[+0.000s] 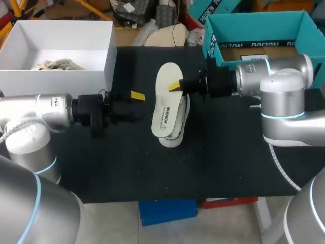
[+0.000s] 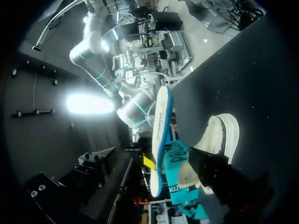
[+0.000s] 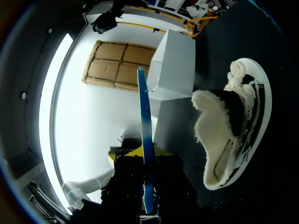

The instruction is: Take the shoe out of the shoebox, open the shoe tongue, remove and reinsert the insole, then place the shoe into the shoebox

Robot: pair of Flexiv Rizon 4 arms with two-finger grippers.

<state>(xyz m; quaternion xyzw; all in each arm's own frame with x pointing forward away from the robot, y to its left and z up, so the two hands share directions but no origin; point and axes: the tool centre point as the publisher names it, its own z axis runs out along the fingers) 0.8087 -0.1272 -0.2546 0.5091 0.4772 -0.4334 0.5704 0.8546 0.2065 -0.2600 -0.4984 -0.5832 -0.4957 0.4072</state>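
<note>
Desk point(image 1: 228, 162): black cloth top, matte, flecked with pale lint.

Shoebox point(image 1: 56, 76): white card, rectangular, lid off, upper left of the head view. Another cream shoe point(image 1: 56, 65) lies inside; the shoe on the desk is not in it.

Shoe point(image 1: 175, 134): centre of the head view, resting on the desk, mostly covered from above by the insole. In the right wrist view point(image 3: 229, 135) it sits beside the hand: white sole, black-and-white striped side, fleecy cream lining, white laces.

Insole point(image 1: 166, 101): out of the shoe and held just above it. Long rounded outline, smooth white top face, blue underside. It is edge-on in the right wrist view point(image 3: 145, 140).

Right hand point(image 1: 176, 86): comes in from the right of the frame, clamped on the insole near its upper end, one yellow tip lying on the white face.

Left hand point(image 1: 133, 101): left of centre, near the insole but apart from it. Fingers spread, gripping nothing; one yellow tip shows.
</note>
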